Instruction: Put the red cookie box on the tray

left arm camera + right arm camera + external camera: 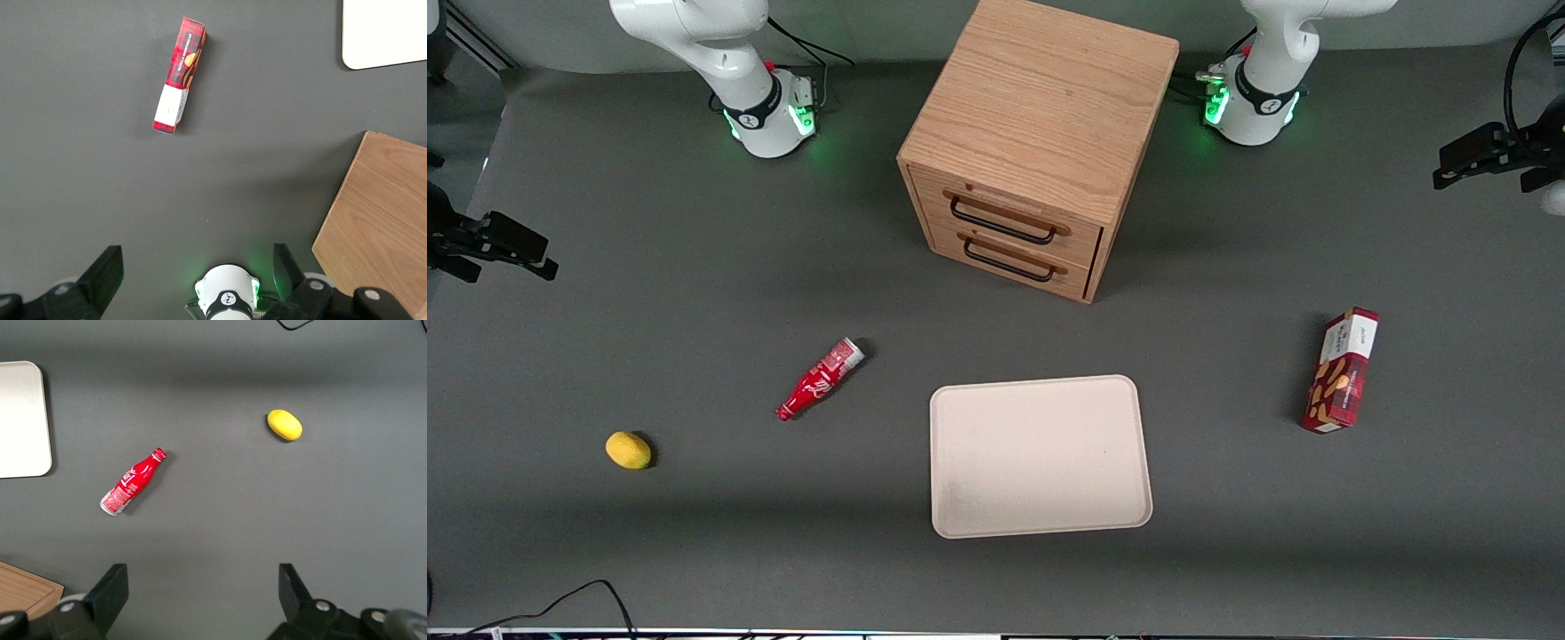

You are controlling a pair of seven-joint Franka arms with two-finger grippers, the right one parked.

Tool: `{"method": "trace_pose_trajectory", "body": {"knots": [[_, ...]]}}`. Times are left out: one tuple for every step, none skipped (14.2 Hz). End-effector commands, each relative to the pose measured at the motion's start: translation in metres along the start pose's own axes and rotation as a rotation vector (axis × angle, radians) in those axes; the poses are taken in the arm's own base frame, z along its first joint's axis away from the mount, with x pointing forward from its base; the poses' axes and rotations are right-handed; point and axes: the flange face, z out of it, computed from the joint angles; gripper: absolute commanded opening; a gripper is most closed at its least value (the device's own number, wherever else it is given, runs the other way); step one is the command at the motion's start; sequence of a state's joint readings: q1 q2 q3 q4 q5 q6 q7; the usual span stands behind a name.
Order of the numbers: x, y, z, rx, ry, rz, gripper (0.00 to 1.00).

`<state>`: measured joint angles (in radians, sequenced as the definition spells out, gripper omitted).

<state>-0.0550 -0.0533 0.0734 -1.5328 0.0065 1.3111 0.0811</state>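
Observation:
The red cookie box (1340, 371) lies flat on the grey table toward the working arm's end, apart from everything else. In the left wrist view the red cookie box (180, 75) shows its plaid top and white end panel. The pale beige tray (1040, 455) sits mid-table with nothing on it, nearer the front camera than the wooden cabinet; a corner of the tray (383, 30) shows at the wrist. My gripper (197, 270) hangs high over its arm's base (227, 300), open, nothing between its fingers, well clear of the box. It is at the right edge of the front view.
A wooden two-drawer cabinet (1040, 133) stands at the back middle, its corner (380, 220) close to my gripper. A red soda bottle (818, 380) and a yellow lemon (628, 450) lie toward the parked arm's end. The arms' black grippers stick in at the table's ends.

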Motion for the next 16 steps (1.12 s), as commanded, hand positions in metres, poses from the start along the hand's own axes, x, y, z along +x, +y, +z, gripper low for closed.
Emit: {"method": "trace_pose_trajectory", "body": {"knots": [[-0.006, 0.001, -0.004, 0.015, 0.012, -0.01, 1.0], [-0.005, 0.001, -0.004, 0.014, 0.011, -0.017, 1.0], [-0.005, -0.001, -0.005, 0.014, 0.014, -0.023, 1.0], [-0.005, -0.003, -0.006, 0.014, 0.016, -0.028, 1.0], [-0.005, 0.0, -0.006, 0.018, 0.015, -0.026, 1.0], [-0.004, 0.006, -0.006, 0.024, 0.015, -0.016, 1.0], [-0.004, 0.007, -0.006, 0.024, 0.015, -0.016, 1.0], [-0.004, 0.008, -0.006, 0.025, 0.014, -0.012, 1.0], [-0.004, 0.009, -0.006, 0.025, 0.014, -0.009, 1.0], [-0.004, 0.008, -0.006, 0.025, 0.015, -0.01, 1.0], [-0.003, 0.005, -0.006, 0.024, 0.017, -0.013, 1.0], [0.001, 0.001, -0.003, 0.024, 0.019, -0.007, 1.0], [0.012, -0.005, 0.006, 0.023, 0.015, -0.003, 1.0], [0.028, -0.013, 0.022, 0.027, 0.006, 0.016, 1.0], [0.043, -0.023, 0.037, 0.028, -0.001, 0.073, 1.0], [0.059, -0.034, 0.055, 0.024, -0.013, 0.135, 1.0]]}}
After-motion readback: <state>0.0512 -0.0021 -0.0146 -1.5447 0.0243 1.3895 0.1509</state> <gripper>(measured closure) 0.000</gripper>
